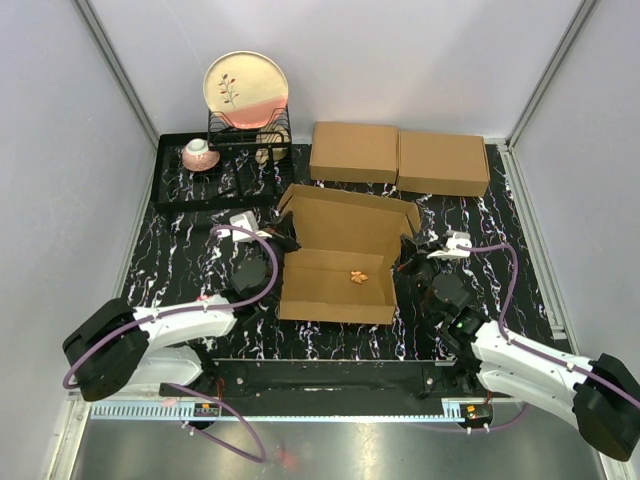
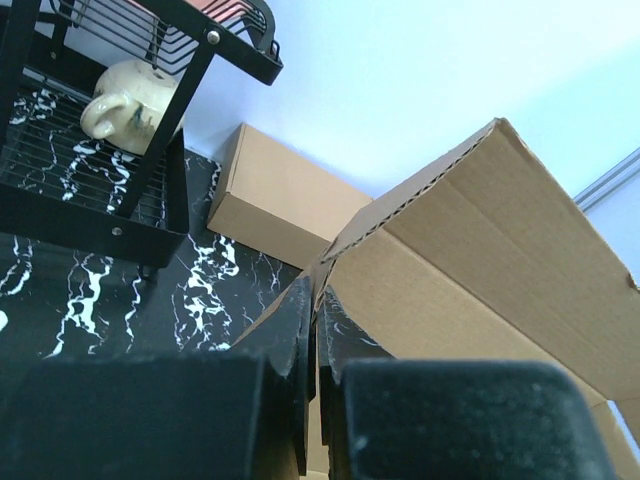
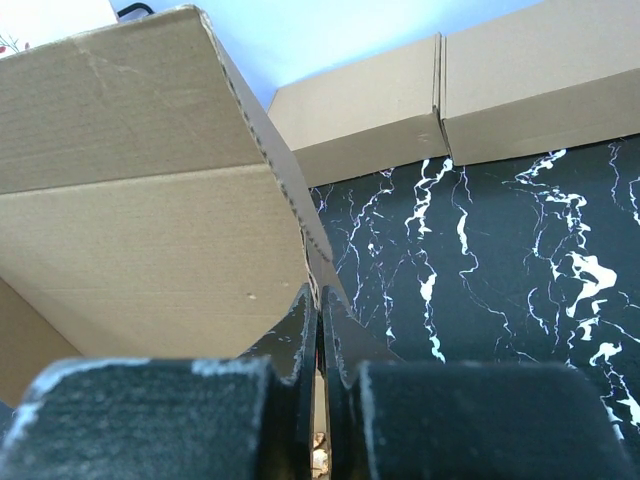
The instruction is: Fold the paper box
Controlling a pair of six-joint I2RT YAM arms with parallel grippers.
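Note:
The paper box (image 1: 338,272) is a brown cardboard mailer standing open in the middle of the black marbled mat, its lid (image 1: 350,213) raised at the back. A small orange thing (image 1: 358,277) lies inside. My left gripper (image 1: 283,243) is shut on the lid's left side flap; the flap (image 2: 318,272) shows pinched between my fingers. My right gripper (image 1: 408,252) is shut on the lid's right side flap, seen edge-on (image 3: 322,262) between its fingers.
Two flat brown cardboard boxes (image 1: 398,156) lie side by side at the back. A black dish rack (image 1: 215,160) at the back left holds a plate (image 1: 246,88), a cup (image 1: 200,153) and a mug (image 2: 128,98).

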